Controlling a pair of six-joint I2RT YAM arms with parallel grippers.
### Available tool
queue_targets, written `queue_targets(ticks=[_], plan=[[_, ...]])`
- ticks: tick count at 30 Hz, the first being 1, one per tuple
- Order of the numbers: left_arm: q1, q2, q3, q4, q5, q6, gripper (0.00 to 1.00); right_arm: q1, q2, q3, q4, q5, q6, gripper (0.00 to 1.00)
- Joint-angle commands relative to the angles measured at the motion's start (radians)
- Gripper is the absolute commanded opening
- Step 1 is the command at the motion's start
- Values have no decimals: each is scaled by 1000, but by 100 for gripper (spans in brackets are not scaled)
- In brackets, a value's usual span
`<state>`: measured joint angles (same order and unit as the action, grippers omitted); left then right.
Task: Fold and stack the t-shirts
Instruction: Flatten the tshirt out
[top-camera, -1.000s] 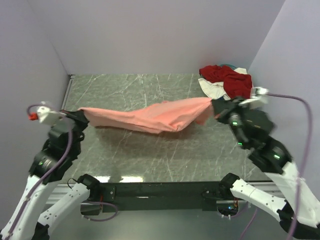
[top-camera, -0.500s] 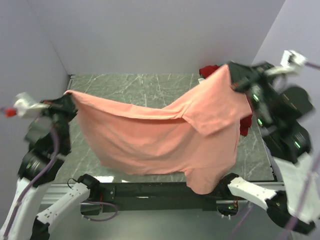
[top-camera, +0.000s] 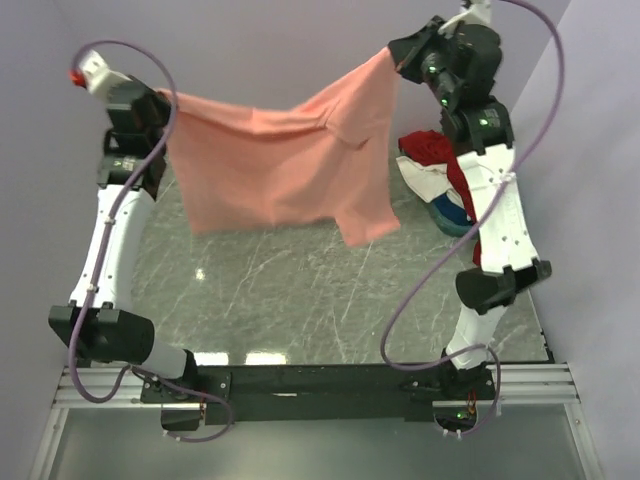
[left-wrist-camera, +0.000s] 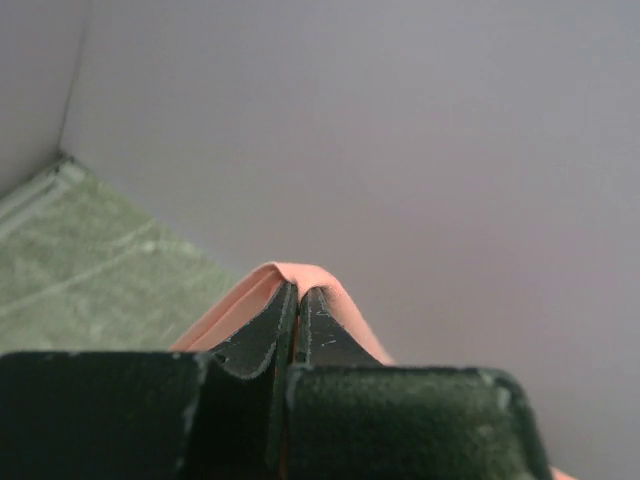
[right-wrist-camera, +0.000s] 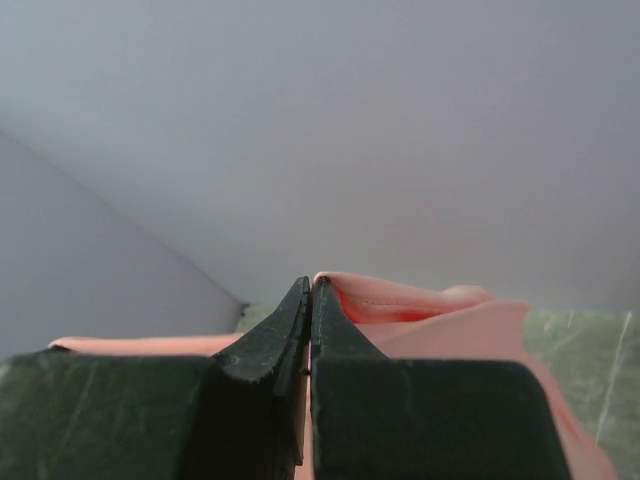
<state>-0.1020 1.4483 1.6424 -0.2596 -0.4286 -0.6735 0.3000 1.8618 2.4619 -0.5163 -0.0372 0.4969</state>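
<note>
While the salmon-pink t-shirt (top-camera: 280, 170) hung spread in the air between both hands, nothing on the tabletop (top-camera: 300, 300) looked folded and no stack was visible. The heap (top-camera: 440, 175) of unfolded shirts sat crumpled on the tabletop: dark red t-shirt (top-camera: 432, 147) on top, white t-shirt (top-camera: 422, 180) poking out on its left side, teal-blue t-shirt (top-camera: 452, 218) at its near edge, partly behind the right arm. The left hand (top-camera: 158, 98) was pressed together on one top corner of the pink shirt, raised well to the left of the heap. The right hand (top-camera: 395, 52) pinched the opposite top corner, raised just above the heap. Both wrist views showed the jaws closed on a thin fold of pink cloth. The top edge sagged a little in the middle, and the body hung down left of the heap, apparently clear of the tabletop, though I couldn't confirm that. My read: shirt one was picked up and opened out, nothing more. Left to do: lay it flat beside the heap, fold it, repeat for the three in the heap, then stack all four. Early stage.
</note>
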Motion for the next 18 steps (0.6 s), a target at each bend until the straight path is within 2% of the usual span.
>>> queue_targets(ticks=[1,3,5,6,8,9,10,12,13,14,15,16,17,18], plan=[[79,-48,193,74,151,8,1,-41,-207,-56,223,-33,37,0],[99,-74,180,65,163,5,1,-42,-255,-186,255,-36,31,0],[99,-130,78,75,166,2,1,-44,-305,-266,239,-41,25,0],[99,-152,30,83,165,-14,1,-44,-320,-367,225,-36,28,0],[99,-215,-125,80,153,-40,1,-45,-378,-501,222,-39,41,0],[99,-235,-178,76,152,-53,1,-47,-403,-653,237,-73,57,0],[99,-252,-287,59,151,-86,1,-45,-442,-734,249,-87,64,0],[99,-304,-404,43,142,-127,1,-47,-478,-898,289,-102,106,0],[99,-321,-531,40,142,-176,1,-48,-505,-1067,315,-124,121,0],[120,-348,-596,49,146,-195,1,-47,-510,-1153,364,-128,135,0],[122,-359,-655,49,143,-240,2,-47,-509,-1289,377,-130,153,0],[122,-367,-765,68,146,-257,5,-47,-485,-1337,381,-133,154,0],[125,-370,-817,80,160,-265,11,-48,-465,-1374,362,-118,140,3],[125,-365,-902,86,160,-291,15,-47,-422,-1426,355,-98,132,10]])
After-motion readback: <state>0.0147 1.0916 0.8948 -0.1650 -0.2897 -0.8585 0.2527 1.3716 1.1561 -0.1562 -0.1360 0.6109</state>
